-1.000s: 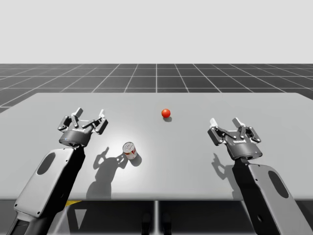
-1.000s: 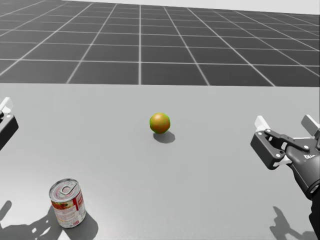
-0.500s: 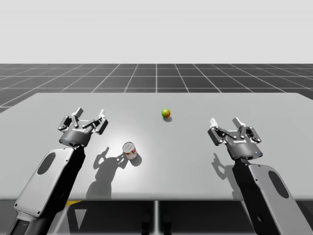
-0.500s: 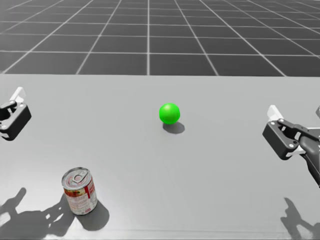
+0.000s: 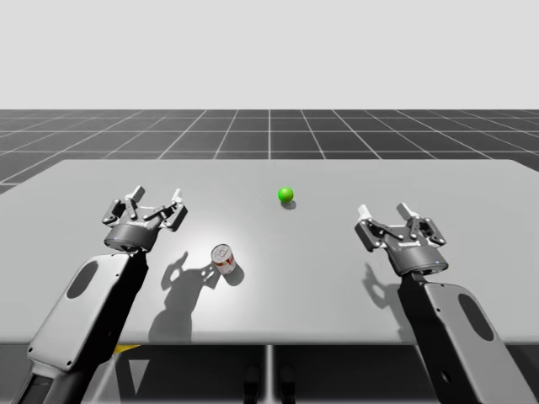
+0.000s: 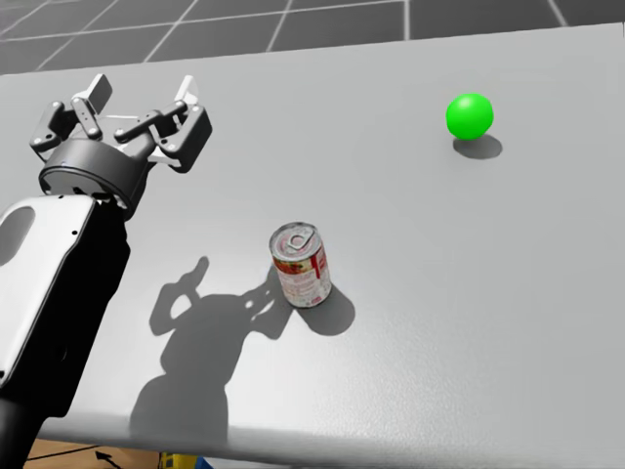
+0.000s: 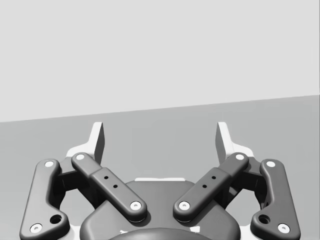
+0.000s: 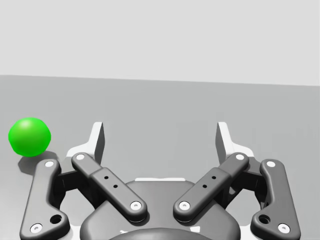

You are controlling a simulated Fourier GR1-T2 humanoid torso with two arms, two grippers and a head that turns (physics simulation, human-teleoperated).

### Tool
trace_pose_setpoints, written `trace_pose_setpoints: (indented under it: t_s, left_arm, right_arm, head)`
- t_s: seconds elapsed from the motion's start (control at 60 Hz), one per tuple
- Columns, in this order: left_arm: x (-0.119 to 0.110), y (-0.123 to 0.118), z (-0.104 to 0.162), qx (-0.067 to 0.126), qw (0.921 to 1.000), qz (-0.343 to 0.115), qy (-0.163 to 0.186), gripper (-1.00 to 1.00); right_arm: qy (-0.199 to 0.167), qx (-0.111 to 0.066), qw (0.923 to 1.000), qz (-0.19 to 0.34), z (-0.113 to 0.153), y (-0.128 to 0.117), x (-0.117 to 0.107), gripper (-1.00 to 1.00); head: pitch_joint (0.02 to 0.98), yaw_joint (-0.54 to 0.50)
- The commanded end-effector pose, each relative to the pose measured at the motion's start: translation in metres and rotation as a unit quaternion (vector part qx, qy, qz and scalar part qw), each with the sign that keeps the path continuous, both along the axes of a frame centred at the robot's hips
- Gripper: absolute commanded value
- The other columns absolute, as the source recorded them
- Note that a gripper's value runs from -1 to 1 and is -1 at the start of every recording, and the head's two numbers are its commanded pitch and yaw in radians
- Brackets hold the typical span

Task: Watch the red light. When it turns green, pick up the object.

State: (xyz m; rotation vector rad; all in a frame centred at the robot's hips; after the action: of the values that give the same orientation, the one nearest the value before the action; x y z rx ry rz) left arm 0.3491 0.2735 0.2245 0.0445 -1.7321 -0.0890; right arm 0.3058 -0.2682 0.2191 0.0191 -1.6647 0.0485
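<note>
The light ball (image 5: pixel 285 195) (image 6: pixel 470 115) (image 8: pixel 29 136) glows green at the table's middle back. A small can (image 5: pixel 223 258) (image 6: pixel 301 264) with a red and white label and a silver top stands upright on the table, left of centre. My left gripper (image 5: pixel 152 209) (image 6: pixel 138 107) (image 7: pixel 160 141) hovers open to the can's left and a little behind it, nothing between its fingers. My right gripper (image 5: pixel 385 219) (image 8: pixel 160 141) stands open over the right side of the table, the green ball ahead of it and off to its left side.
The grey table (image 5: pixel 472 202) stretches wide, its front edge (image 6: pixel 410 445) close below the can. Arm shadows lie on the surface beside the can. A dark gridded floor lies beyond the table.
The ball turned from red through orange to green. My head has turned left and down toward the can and left arm. My right gripper shifted slightly left.
</note>
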Motion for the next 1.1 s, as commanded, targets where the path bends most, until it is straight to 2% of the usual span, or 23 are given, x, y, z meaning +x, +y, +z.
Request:
trace_pose_setpoints:
  t_s: [0.017, 0.117, 0.2, 0.25, 0.3, 0.333, 0.383, 0.4, 0.433, 0.483, 0.5, 0.567, 0.65, 0.667, 0.733, 0.75, 0.783, 0.833, 0.917, 0.933, 0.983, 1.017, 1.1]
  left_arm:
    - [0.001, -0.002, 0.0, 0.002, 1.0, -0.004, 0.002, -1.0]
    - [0.0, -0.006, -0.001, 0.007, 0.9998, -0.016, 0.008, -1.0]
    - [-0.003, -0.011, 0.002, 0.004, 0.9998, -0.021, 0.005, -1.0]
    - [-0.004, -0.012, 0.003, -0.003, 0.9997, -0.024, 0.006, -1.0]
    - [-0.007, -0.015, 0.005, -0.023, 0.9984, -0.048, 0.021, -1.0]
    - [-0.01, -0.016, 0.007, -0.023, 0.9978, -0.058, 0.024, -1.0]
    - [-0.013, -0.019, 0.012, -0.017, 0.9991, -0.031, 0.022, -1.0]
    - [-0.014, -0.019, 0.013, -0.019, 0.9987, -0.041, 0.021, -1.0]
    - [-0.02, -0.022, 0.016, -0.011, 0.9985, -0.052, 0.016, -1.0]
    - [-0.034, -0.026, 0.021, 0.009, 0.9958, -0.091, 0.007, -1.0]
    - [-0.034, -0.026, 0.021, 0.009, 0.9958, -0.091, 0.007, -1.0]
    - [-0.054, -0.03, 0.024, 0.039, 0.9914, -0.125, 0.01, -1.0]
    - [-0.069, -0.03, 0.024, 0.05, 0.9872, -0.15, 0.024, -1.0]
    - [-0.076, -0.029, 0.024, 0.055, 0.9834, -0.17, 0.032, -1.0]
    - [-0.085, -0.026, 0.023, 0.054, 0.9772, -0.199, 0.051, -1.0]
    - [-0.092, -0.024, 0.021, 0.056, 0.9716, -0.221, 0.062, -1.0]
    - [-0.096, -0.022, 0.019, 0.058, 0.968, -0.235, 0.067, -1.0]
    - [-0.106, -0.016, 0.014, 0.06, 0.9586, -0.265, 0.084, -1.0]
    - [-0.116, -0.01, 0.007, 0.068, 0.9492, -0.292, 0.097, -1.0]
    - [-0.121, -0.007, 0.003, 0.068, 0.9444, -0.304, 0.106, -1.0]
    - [-0.124, -0.005, -0.001, 0.071, 0.9401, -0.314, 0.114, -1.0]
    - [-0.128, -0.002, -0.008, 0.072, 0.933, -0.328, 0.129, -1.0]
    - [-0.131, -0.001, -0.02, 0.078, 0.9262, -0.337, 0.149, -1.0]
  right_arm:
    - [0.004, -0.002, 1.0, 0.003, -0.002, 0.003, 0.001, -1.0]
    - [0.004, -0.002, 1.0, 0.003, -0.003, 0.003, 0.001, -1.0]
    - [0.003, -0.002, 1.0, 0.003, -0.002, 0.004, 0.001, -1.0]
    - [0.002, -0.001, 1.0, 0.003, -0.001, 0.004, 0.0, -1.0]
    - [0.0, 0.0, 1.0, 0.004, 0.0, 0.005, -0.002, -1.0]
    - [-0.001, 0.0, 1.0, 0.004, 0.001, 0.005, -0.002, -1.0]
    - [-0.002, 0.0, 1.0, 0.005, 0.001, 0.005, -0.002, -1.0]
    - [-0.002, 0.001, 1.0, 0.005, 0.001, 0.004, -0.002, -1.0]
    - [-0.002, 0.001, 1.0, 0.005, 0.001, 0.004, -0.002, -1.0]
    - [-0.001, 0.002, 1.0, 0.005, 0.001, 0.004, -0.002, -1.0]
    - [-0.001, 0.002, 1.0, 0.005, 0.001, 0.004, -0.002, -1.0]
    - [-0.001, 0.002, 1.0, 0.006, 0.0, 0.004, -0.002, -1.0]
    - [0.0, 0.001, 1.0, 0.006, 0.0, 0.004, -0.002, -1.0]
    - [0.0, 0.001, 1.0, 0.006, 0.0, 0.004, -0.002, -1.0]
    - [0.001, 0.001, 1.0, 0.006, 0.0, 0.004, -0.002, -1.0]
    - [0.001, 0.002, 1.0, 0.006, 0.0, 0.004, -0.002, -1.0]
    - [0.001, 0.002, 1.0, 0.006, 0.0, 0.004, -0.002, -1.0]
    - [0.001, 0.003, 1.0, 0.006, 0.0, 0.004, -0.002, -1.0]
    - [0.0, 0.003, 1.0, 0.007, 0.0, 0.004, -0.003, -1.0]
    - [-0.001, 0.004, 1.0, 0.007, 0.0, 0.004, -0.002, -1.0]
    - [-0.001, 0.004, 1.0, 0.007, 0.001, 0.004, -0.002, -1.0]
    - [-0.002, 0.004, 1.0, 0.007, 0.001, 0.004, -0.002, -1.0]
    - [-0.001, 0.004, 1.0, 0.007, 0.001, 0.004, -0.002, -1.0]
  head:
    - [0.829, 0.23]
    - [0.831, 0.22]
    - [0.832, 0.22]
    - [0.832, 0.21]
    - [0.828, 0.21]
    - [0.827, 0.21]
    - [0.827, 0.21]
    - [0.827, 0.21]
    - [0.827, 0.21]
    - [0.83, 0.21]
    - [0.83, 0.21]
    - [0.832, 0.21]
    - [0.833, 0.21]
    - [0.833, 0.21]
    - [0.833, 0.22]
    - [0.833, 0.22]
    - [0.834, 0.22]
    - [0.834, 0.22]
    - [0.834, 0.22]
    - [0.834, 0.22]
    - [0.835, 0.22]
    - [0.838, 0.22]
    - [0.84, 0.22]
